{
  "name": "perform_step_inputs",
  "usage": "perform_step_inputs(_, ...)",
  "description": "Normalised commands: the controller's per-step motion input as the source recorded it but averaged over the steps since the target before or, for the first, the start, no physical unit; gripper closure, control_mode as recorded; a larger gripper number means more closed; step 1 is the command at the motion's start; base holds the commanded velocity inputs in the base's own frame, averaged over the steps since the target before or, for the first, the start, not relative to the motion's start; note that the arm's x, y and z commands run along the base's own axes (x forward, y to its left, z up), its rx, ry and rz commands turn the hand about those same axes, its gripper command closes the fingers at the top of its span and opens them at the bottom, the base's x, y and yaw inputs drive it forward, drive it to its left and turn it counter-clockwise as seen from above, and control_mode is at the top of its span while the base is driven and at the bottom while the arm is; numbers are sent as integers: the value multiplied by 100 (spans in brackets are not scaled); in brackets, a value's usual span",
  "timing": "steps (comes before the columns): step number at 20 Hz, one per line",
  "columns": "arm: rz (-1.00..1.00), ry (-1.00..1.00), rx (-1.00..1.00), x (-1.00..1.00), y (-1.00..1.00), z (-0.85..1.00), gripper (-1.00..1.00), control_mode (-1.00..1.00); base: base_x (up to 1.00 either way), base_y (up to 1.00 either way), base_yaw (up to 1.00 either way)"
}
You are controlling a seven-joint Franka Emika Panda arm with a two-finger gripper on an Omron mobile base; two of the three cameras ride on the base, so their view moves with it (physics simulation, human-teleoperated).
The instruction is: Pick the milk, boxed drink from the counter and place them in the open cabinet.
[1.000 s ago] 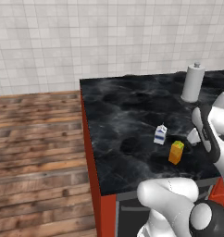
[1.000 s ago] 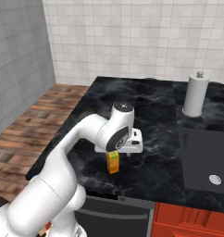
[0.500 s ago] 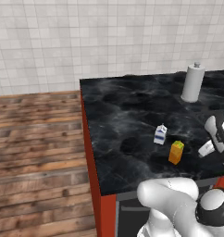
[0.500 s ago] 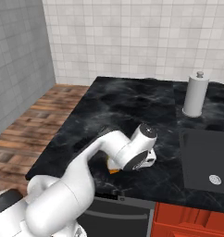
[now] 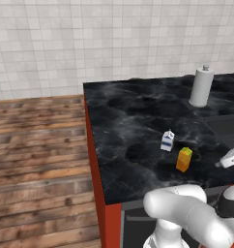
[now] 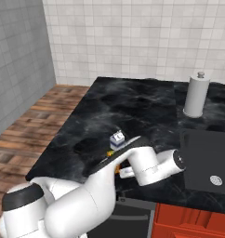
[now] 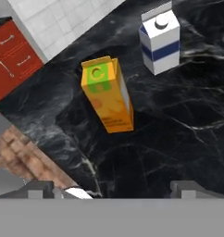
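Gripper jaws wide apart, nothing between them, touching nothing. In hand view the two dark finger tips sit at the bottom, left and right, w/ bare counter in the gap.

Hand looks down on the boxed drink, which stands upright on the counter just ahead of the gap, green top toward the camera. The milk stands upright a bit further on, to one side of the drink; the two are near but not touching.

Arm pose: in right base view the arm rises from lower left, forearm stretched low across the counter's front part, wrist bent round near the front edge. Forearm covers most of the boxed drink there; just a sliver of orange shows under it. Milk visible just beyond the forearm. In left base view only the shoulder/elbow bulk shows at lower right, plus a bit of the white hand at the right edge, right of the drink & apart from it.

Counts:
- milk: 1, on counter, upright
- boxed drink: 1, on counter, upright, just beside the milk, nearer the front edge
- paper-towel roll: 1, upright at the back right of the counter, well apart from both cartons
- sink: 1, dark basin set in the counter to the right

Both cartons on the counter, neither held. Red base cabinets under the front edge. Wood floor to the left.
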Motion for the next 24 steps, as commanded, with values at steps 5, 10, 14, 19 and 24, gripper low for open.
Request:
perform_step_inputs(5,5,-30,23,0,-1,0,-100,-100,0,0,0)
perform_step_inputs(10,1,-37,16,0,0,0,-100,-100,0,0,0)
perform_step_inputs(14,0,-32,14,0,1,0,-100,-100,0,0,0)
perform_step_inputs(19,0,-17,0,0,0,0,-100,-100,0,0,0)
perform_step_inputs(24,0,0,0,-1,20,0,-100,-100,0,0,0)
